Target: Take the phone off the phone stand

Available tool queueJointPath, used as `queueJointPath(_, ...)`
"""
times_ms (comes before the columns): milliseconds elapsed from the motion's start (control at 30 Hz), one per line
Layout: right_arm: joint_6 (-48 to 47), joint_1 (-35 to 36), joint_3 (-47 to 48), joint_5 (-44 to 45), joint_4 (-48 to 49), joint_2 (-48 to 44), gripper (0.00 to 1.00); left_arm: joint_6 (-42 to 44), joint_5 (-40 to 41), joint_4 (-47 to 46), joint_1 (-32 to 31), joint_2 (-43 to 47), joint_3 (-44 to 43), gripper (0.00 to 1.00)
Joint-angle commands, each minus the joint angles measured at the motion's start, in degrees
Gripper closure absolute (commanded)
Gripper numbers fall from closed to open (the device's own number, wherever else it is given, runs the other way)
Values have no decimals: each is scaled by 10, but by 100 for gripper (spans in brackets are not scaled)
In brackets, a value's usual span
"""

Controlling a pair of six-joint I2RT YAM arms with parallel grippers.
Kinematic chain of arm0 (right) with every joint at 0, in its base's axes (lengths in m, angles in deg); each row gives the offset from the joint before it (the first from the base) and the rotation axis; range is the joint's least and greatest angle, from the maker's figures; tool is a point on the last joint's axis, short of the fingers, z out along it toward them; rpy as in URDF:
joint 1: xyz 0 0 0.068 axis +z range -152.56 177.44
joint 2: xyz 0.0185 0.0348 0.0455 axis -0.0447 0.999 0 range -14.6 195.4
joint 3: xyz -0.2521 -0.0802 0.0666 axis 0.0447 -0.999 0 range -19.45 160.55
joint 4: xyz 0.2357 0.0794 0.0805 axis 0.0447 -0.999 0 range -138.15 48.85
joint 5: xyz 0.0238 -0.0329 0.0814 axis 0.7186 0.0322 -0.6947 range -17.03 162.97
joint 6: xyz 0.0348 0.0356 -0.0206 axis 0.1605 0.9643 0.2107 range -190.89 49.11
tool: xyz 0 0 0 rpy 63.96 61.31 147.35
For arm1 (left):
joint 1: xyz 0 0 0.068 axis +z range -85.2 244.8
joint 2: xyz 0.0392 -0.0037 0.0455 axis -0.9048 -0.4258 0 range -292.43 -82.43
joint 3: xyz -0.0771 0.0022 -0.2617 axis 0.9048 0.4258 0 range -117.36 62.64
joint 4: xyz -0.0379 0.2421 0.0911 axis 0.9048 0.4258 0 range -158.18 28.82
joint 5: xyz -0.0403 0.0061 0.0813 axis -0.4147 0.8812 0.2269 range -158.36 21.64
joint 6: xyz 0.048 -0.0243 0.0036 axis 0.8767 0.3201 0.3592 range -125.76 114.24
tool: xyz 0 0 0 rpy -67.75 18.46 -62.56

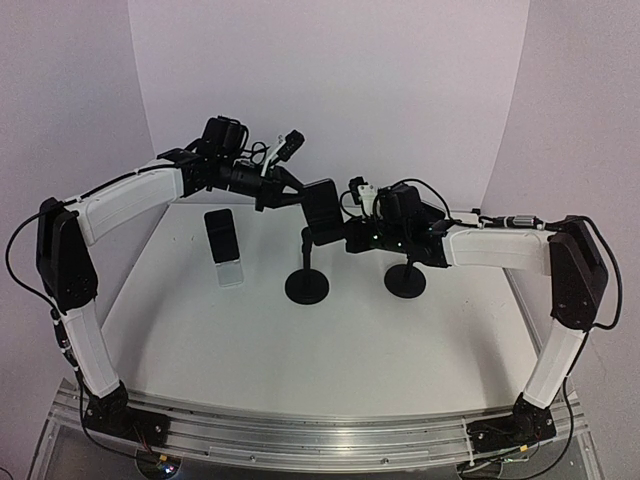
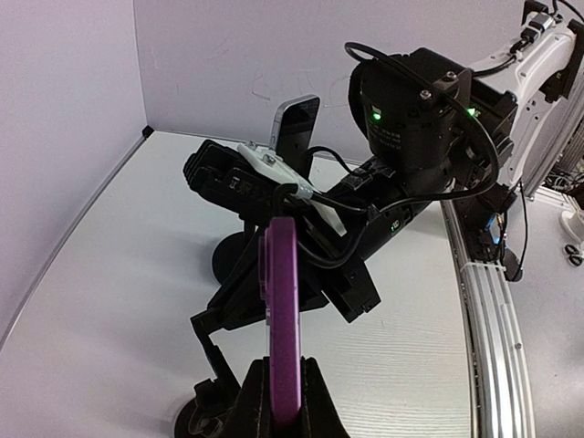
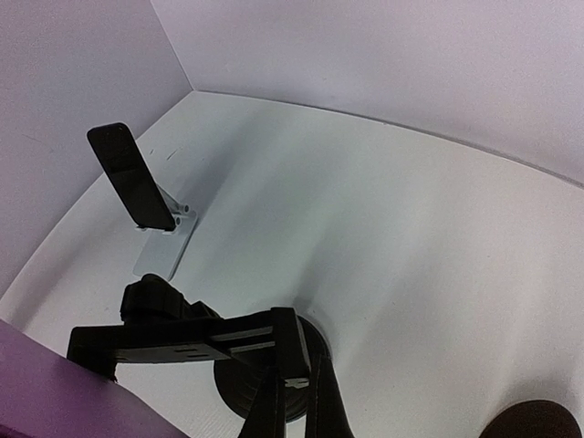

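- Phone: purple case, upright, at the top of the phone stand; cannot tell whether it is clear of the cradle.
- Left end effector: clenched on the phone's edges.
- Right end effector: clamped on the phone stand's cradle arm.
- Phone stand: black, round base resting on the desk.

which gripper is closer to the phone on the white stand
Left. The left gripper, shut on the purple phone, sits just right of the other phone on its white stand. The right gripper, holding the black stand, is farther right.
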Motion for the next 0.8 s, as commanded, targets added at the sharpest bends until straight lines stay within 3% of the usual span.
queueJointPath(0, 19, -57, 11, 127, -35, 0, 100, -88, -92, 99, 13, 47, -28, 100)
queueJointPath(400, 5, -44, 13, 127, -31, 1, 100, -172, -65, 74, 73, 54, -64, 100)
queueJointPath(767, 12, -33, 30, 130, -30, 14, 100, -159, -44, 64, 85, 67, -45, 100)
